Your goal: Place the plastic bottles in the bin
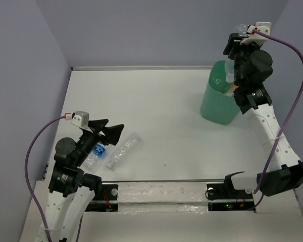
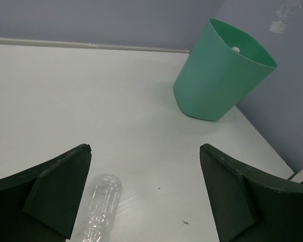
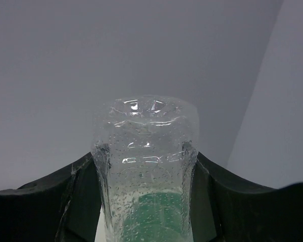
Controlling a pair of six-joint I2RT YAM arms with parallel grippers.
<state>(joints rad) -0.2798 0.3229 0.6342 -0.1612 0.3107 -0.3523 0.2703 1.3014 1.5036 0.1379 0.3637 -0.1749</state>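
The right gripper (image 3: 144, 201) pinches a wet clear bottle (image 3: 144, 146) between its two dark fingers (image 3: 76, 201). The bottle's sides are dented where the pads press. Droplets bead its inside, and green shows through its lower part. Beyond it, the right wrist view gives only grey wall.

The overhead view shows where this happens. The right arm is raised at the far right and holds the bottle high, about over the far side of the mint-green bin (image 1: 214, 103). The bin stands on the white table (image 1: 156, 101), to the right and near the back wall. This view shows the bottle in the bin (image 1: 225, 80), a pale shape with a spot of orange just under the rim.

The left gripper (image 2: 145, 149) has its jaws spread wide with nothing between them, low over the near left of the table. Its wrist view shows a ribbed clear bottle (image 2: 102, 204) lying on the table just beside the left finger. The bin stands well apart at upper right, and the held bottle hangs above it at the frame's top. Only the overhead view shows a blue-labelled bottle (image 1: 97, 151), lying just left of the ribbed one and partly under the gripper.
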